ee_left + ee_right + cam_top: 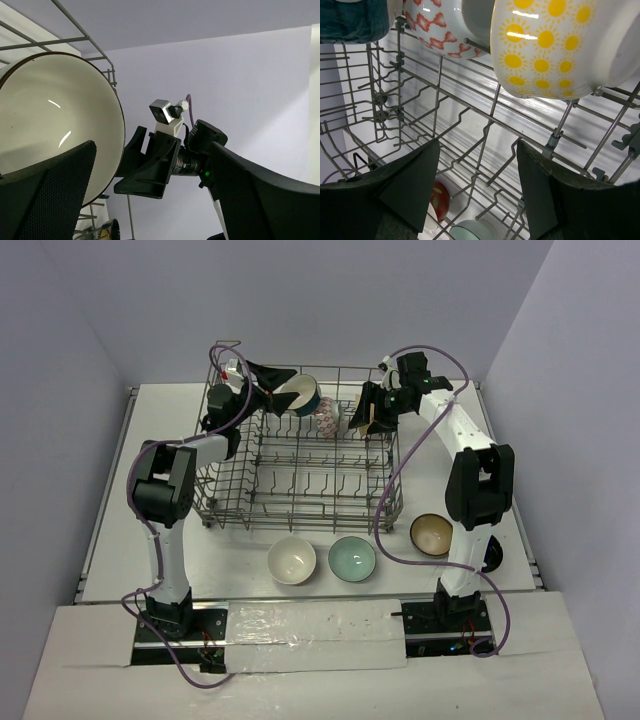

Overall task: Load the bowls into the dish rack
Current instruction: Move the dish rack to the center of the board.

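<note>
The dish rack [300,465] stands mid-table. At its far end a blue bowl with a cream inside [298,395] leans on the tines, and my left gripper [270,380] is open beside it. In the left wrist view that cream inside [55,115] fills the left, next to the left finger [50,195] of the gripper [152,146]. A red-patterned bowl [328,417] and a yellow sun-patterned bowl [555,45] stand alongside. My right gripper [368,412] hovers open over the rack wires [485,125], with nothing between its fingers [477,145].
On the table in front of the rack sit a white bowl [292,560], a pale green bowl [352,558] and a tan bowl [431,533]. A black bowl [494,558] is half hidden behind the right arm. A red bowl [440,200] shows through the rack wires.
</note>
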